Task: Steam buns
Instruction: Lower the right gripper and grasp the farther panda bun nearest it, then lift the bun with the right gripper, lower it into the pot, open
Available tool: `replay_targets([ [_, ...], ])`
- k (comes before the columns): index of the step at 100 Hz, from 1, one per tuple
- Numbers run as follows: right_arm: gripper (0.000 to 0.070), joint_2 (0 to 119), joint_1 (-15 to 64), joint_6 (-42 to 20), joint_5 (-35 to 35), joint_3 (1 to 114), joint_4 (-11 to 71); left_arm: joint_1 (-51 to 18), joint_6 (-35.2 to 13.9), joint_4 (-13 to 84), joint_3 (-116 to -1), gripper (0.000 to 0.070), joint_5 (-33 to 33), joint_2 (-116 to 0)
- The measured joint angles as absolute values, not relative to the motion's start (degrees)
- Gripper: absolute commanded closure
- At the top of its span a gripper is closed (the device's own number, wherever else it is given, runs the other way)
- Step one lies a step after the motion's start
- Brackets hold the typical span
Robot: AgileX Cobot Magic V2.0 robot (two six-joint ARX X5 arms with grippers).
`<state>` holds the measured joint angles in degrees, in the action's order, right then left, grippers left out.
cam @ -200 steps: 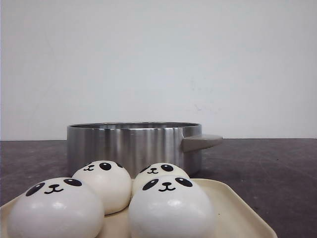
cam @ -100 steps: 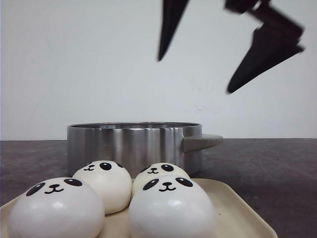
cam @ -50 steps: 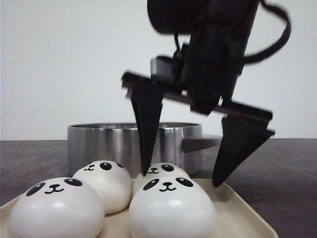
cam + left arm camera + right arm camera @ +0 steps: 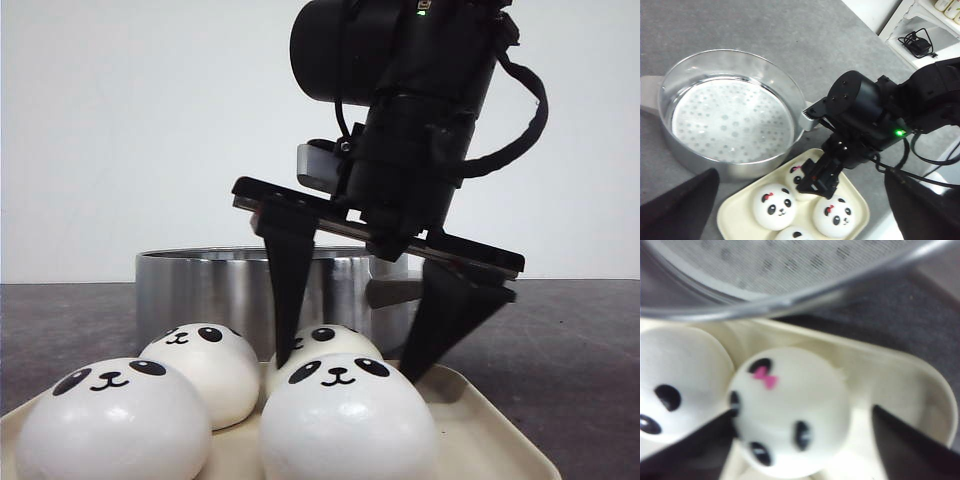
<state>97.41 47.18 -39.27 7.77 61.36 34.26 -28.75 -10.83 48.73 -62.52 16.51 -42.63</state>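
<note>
In the front view, 4 buns sit on a cream tray (image 4: 480, 420) in the lower part of the frame, in front of a steel pot (image 4: 215, 290). The right gripper (image 4: 345, 365) hangs over the back-right bun (image 4: 335, 343), its fingers spread wide apart and reaching down on either side of that bun; whether they touch it cannot be told. The front-right bun (image 4: 345, 420) fills the lower centre, the front-left bun (image 4: 105, 420) the lower left corner, and the back-left bun (image 4: 205, 365) lies between them, just beside the pot.

In the right wrist view, the straddled bun shows a pink bow (image 4: 765, 377) and sits at the frame's centre, with the pot's perforated steamer plate (image 4: 790, 260) above.

The left gripper (image 4: 805, 210) has its dark fingers apart in the bottom corners of its wrist view, holding nothing, high above the pot.
</note>
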Motion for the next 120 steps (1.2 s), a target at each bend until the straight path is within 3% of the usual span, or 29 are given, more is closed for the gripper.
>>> replay_targets([
  [10,0.0640,97.41,47.18,-39.29,7.18,61.45,34.30,-29.04,-10.41,48.73,-62.52,0.0057,16.21,-42.63],
  [14,0.0700,97.41,47.13,-39.29,7.05,61.45,34.46,-29.15,-10.33,48.73,-62.52,0.0057,16.19,-42.63],
  [40,0.0700,97.17,47.18,-37.78,6.46,61.47,34.79,-29.19,-10.02,48.73,-62.52,0.0057,16.19,-42.63],
  [55,0.0700,91.96,48.58,-36.12,6.96,62.37,39.22,-29.17,-10.02,48.75,-62.52,0.0057,16.14,-42.52],
  [70,0.0700,83.20,52.88,-34.74,10.83,70.13,41.89,-29.19,-10.02,48.73,-62.52,0.0057,16.14,-42.37],
  [84,0.0700,80.25,54.74,-31.88,6.22,80.42,42.52,-29.19,-10.02,48.56,-62.52,0.0057,16.14,-42.37],
  [93,0.0700,81.82,52.42,-28.84,1.74,86.63,42.74,-29.28,-10.02,48.12,-62.52,0.0057,16.12,-42.37],
  [120,0.0700,98.30,42.44,-17.50,0.08,99.11,50.98,-29.28,-10.02,47.40,-62.52,0.0057,16.01,-42.41],
])
